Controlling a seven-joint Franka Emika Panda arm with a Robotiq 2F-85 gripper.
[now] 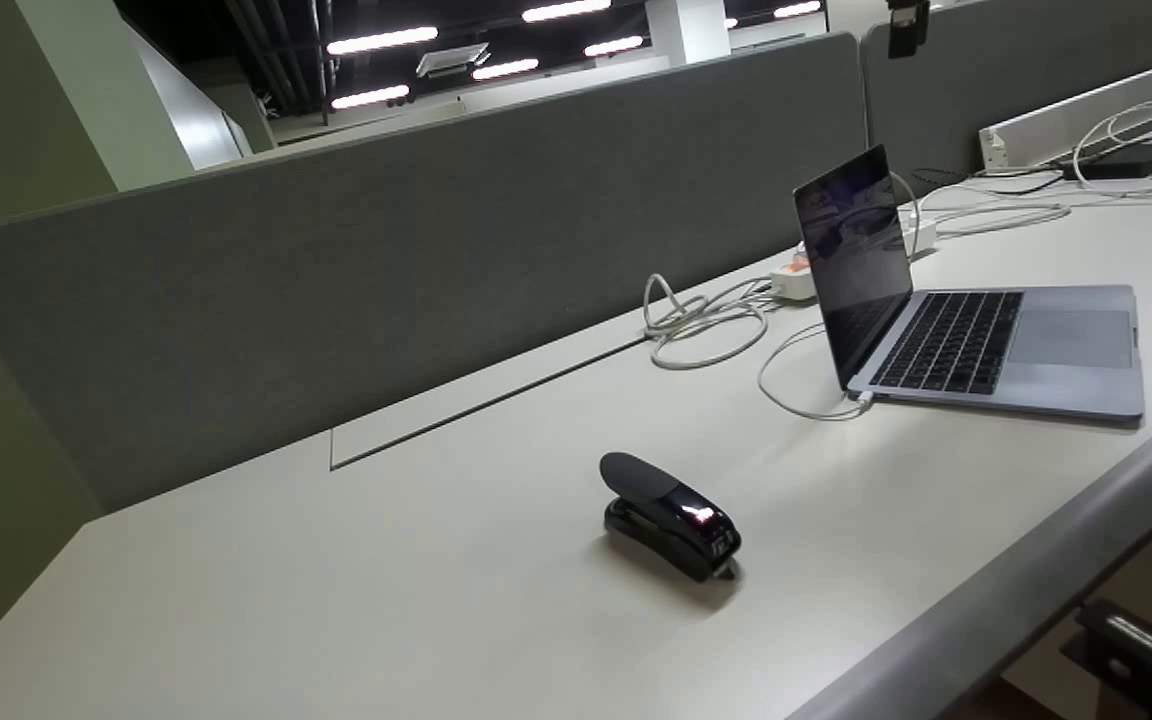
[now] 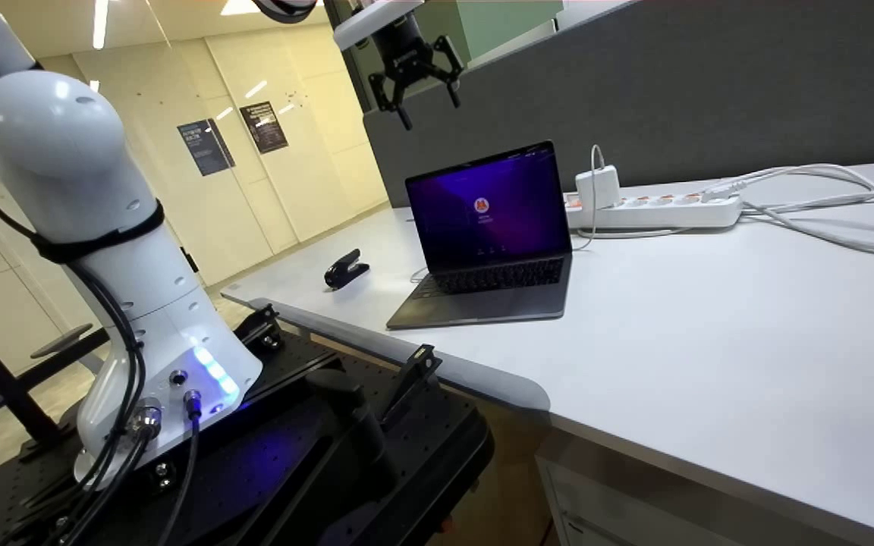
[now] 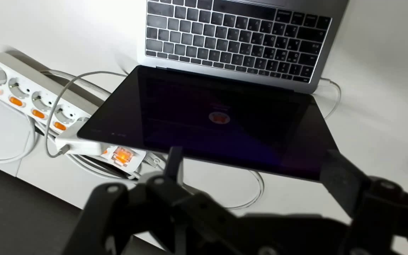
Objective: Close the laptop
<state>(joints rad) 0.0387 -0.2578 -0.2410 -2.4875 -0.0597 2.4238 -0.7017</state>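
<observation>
The silver-grey laptop [image 1: 1076,340] stands open on the white desk, its screen raised steeply from the keyboard; it also shows in an exterior view [image 2: 490,212] with the screen lit purple. In the wrist view the laptop [image 3: 221,117] is seen from above, keyboard at the top and the screen's upper edge nearest my fingers. My gripper [image 2: 431,111] is open and empty, fingers pointing down, above and behind the laptop screen. In the wrist view the gripper [image 3: 253,157] has its fingers wide apart and overlapping the screen's top edge in the picture; no contact shows.
A black stapler [image 1: 671,515] lies on the desk beside the laptop. A white power strip [image 2: 657,216] with a charger [image 2: 598,187] and loose white cables is behind the laptop. A cable plugs into the laptop's side. A grey partition [image 1: 436,270] runs along the desk's back.
</observation>
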